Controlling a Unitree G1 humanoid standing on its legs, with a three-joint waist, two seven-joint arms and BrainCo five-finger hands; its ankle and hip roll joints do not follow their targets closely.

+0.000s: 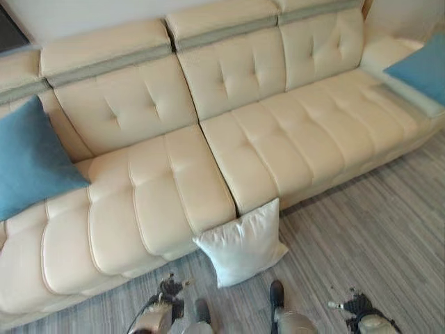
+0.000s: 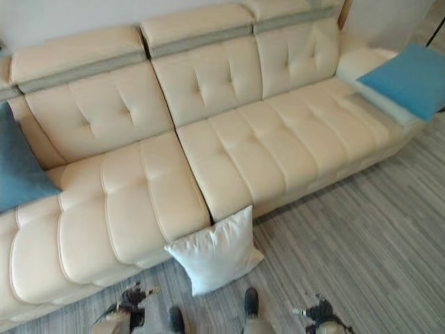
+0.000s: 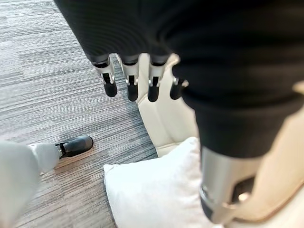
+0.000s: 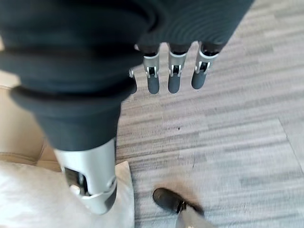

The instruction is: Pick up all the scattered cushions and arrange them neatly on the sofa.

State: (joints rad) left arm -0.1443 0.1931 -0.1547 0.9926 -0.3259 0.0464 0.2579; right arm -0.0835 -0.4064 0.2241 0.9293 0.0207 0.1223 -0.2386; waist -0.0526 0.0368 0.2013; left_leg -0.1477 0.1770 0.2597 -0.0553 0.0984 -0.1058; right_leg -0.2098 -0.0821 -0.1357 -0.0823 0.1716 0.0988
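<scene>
A white cushion (image 1: 240,243) stands on the floor, leaning against the front of the cream sofa (image 1: 278,139) near the seam between two seats. One blue cushion (image 1: 31,160) leans at the sofa's left end. Another blue cushion (image 2: 410,76) lies on the right armrest. My left hand (image 1: 169,291) hangs low just left of the white cushion (image 3: 152,190), its fingers (image 3: 130,85) straight and holding nothing. My right hand (image 1: 354,305) hangs to the right of the white cushion (image 4: 28,199), over bare floor, with its fingers (image 4: 173,78) straight and empty too.
Grey striped carpet (image 1: 361,229) runs along the sofa's front and widens to the right. The sofa's seats (image 2: 139,202) between the two blue cushions are bare. A pale wall (image 1: 83,14) rises behind the backrests.
</scene>
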